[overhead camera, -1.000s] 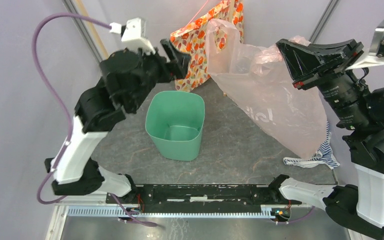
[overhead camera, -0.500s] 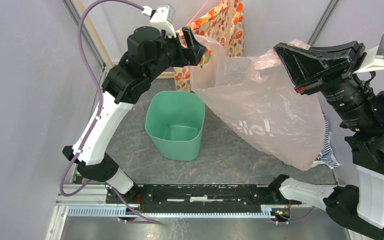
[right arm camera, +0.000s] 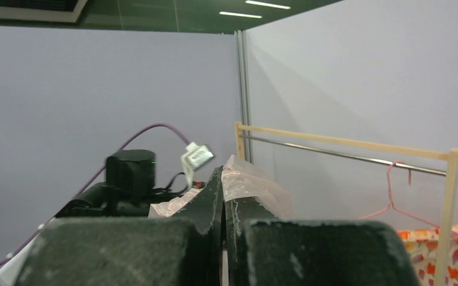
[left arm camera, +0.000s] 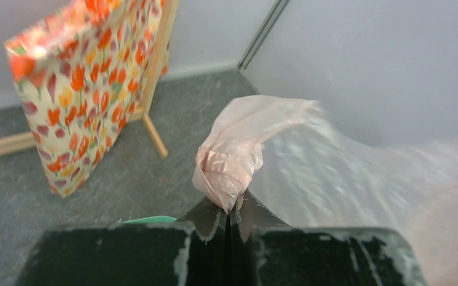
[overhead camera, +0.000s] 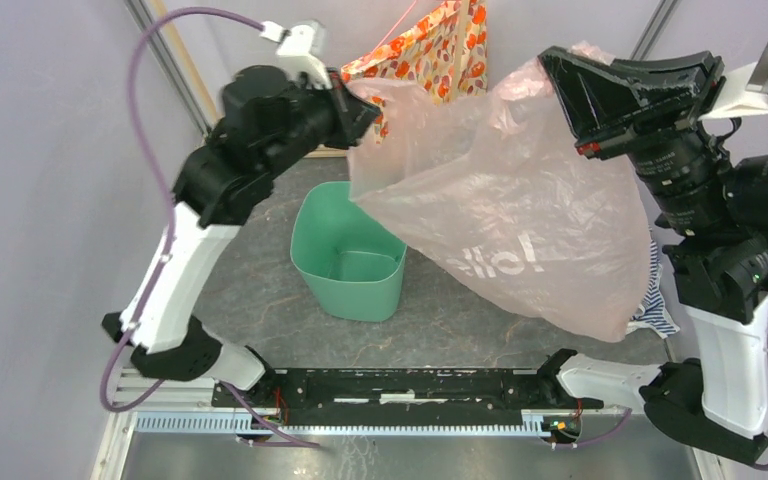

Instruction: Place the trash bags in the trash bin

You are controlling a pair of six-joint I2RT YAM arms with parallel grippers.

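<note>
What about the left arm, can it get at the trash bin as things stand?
Probably yes: the trash bin stands open close by the left tool, but that tool is shut on the pink bag.

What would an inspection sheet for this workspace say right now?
Surface: grey table, mottled.
Job's things: trash bin upright, nothing visible inside; pink plastic bag stretched in the air, outside the bin.
Clutter: striped cloth at the table's right edge.
Grippers: left gripper and right gripper each shut on a bunched end of that bag.
Cables: purple cable arcs beside the left arm, apart from the bag.
Surroundings: orange floral bag, wooden rack, pink hanger, plain walls.
</note>
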